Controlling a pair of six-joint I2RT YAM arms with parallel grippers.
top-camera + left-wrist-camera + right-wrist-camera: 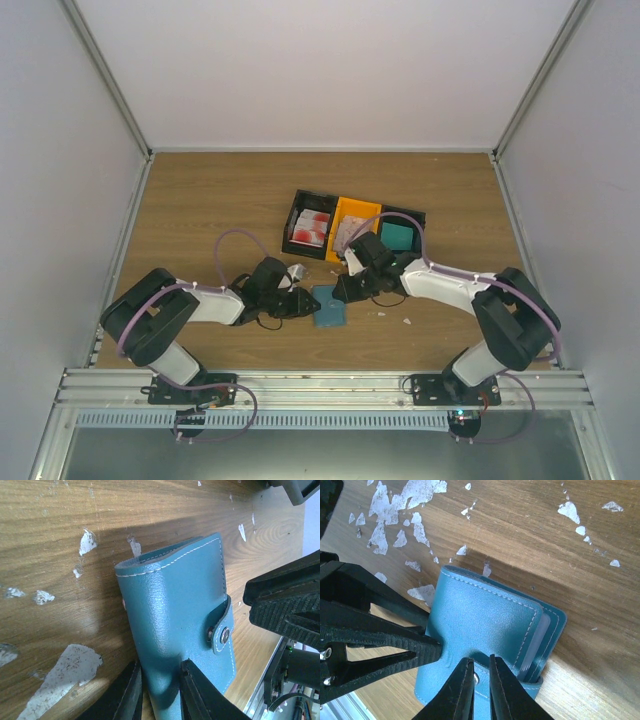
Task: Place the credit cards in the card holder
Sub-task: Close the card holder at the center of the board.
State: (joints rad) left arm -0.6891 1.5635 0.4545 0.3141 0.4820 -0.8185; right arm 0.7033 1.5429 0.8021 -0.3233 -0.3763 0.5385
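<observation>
Lying flat on the worktop (220, 200), the card holder (328, 306) sits between the two arms, just in front of a row of three bins. It is closed, dusty blue with pale stitching along its edges. Its strap (222, 630) wraps round one edge and is fastened with a metal snap. In the right wrist view, pale inner pockets show as thin layers between the covers at the open edge.

The left end effector (161, 700) reaches in from the left. Its fingers are narrowed onto one end of the card holder, one finger on either side of the cover, gripping it. The right end effector (481, 682) comes in from the opposite side. Its fingers are almost together, just above the card holder near the strap, and the snap is just visible in the slit between them. The two end effectors are near each other at the card holder; whether they touch cannot be told.

The credit cards (311, 229), white with red print, lie in the black bin (297, 215) at the left end of the row, apart from the card holder. Next to it is an orange bin (360, 208), and beyond that another black bin holds a teal block (400, 236). White scraps (385, 510) are scattered over the wood around the card holder.
</observation>
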